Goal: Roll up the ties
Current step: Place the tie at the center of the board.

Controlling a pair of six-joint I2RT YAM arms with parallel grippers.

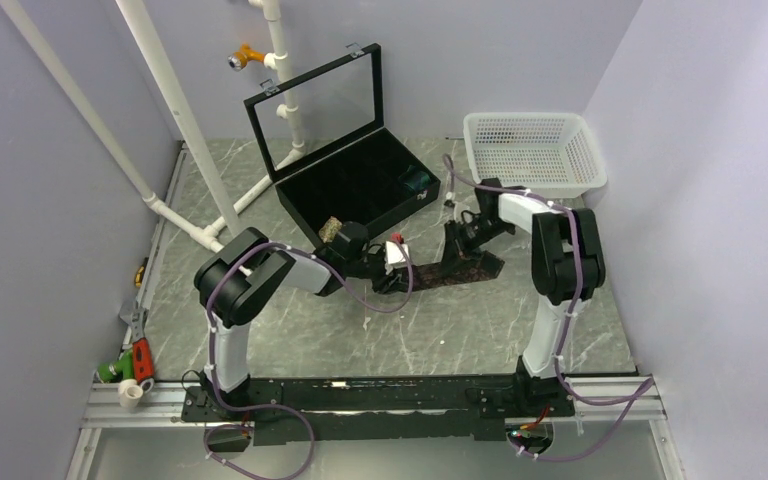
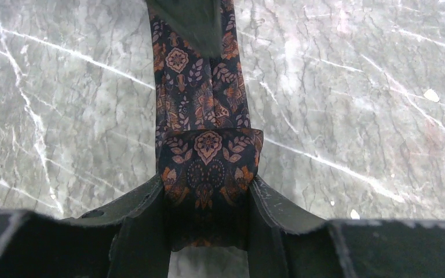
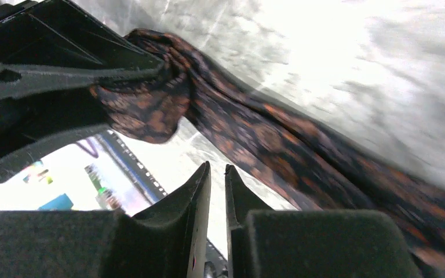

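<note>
Left wrist view shows the dark tie [image 2: 200, 116] with little orange flowers lying flat on the grey table [image 2: 353, 116], running from 6 o'clock up to 12 o'clock. Its near end is folded over once, and the left hand [image 2: 207, 202] squeezes that fold, with one finger on each side edge. The right hand [image 3: 217, 176] holds nothing. In its own view its two fingers are almost together, with only a thin slit between them. From the top view the tie lies in the middle of the table, with the left hand at its 9 o'clock end and the right hand on its 12 o'clock side. The black box [image 1: 360, 185] sits at 11 o'clock from the tie and the white basket [image 1: 520, 117] at 1 o'clock. I think the tie is very light, soft and floppy. It bends anywhere, so pushing it will only make it bunch up, as it does by the left fingers in the right wrist view. The cloth looks smooth and may slip, and a loose roll would likely spring open. It will not break, but it can crease or twist. The best place to hold seems to be the folded end, across its full width, with a firm pinch, so the fold can be turned over and over along the tie. The other hand could press the long part flat near the roll to keep it straight.
</note>
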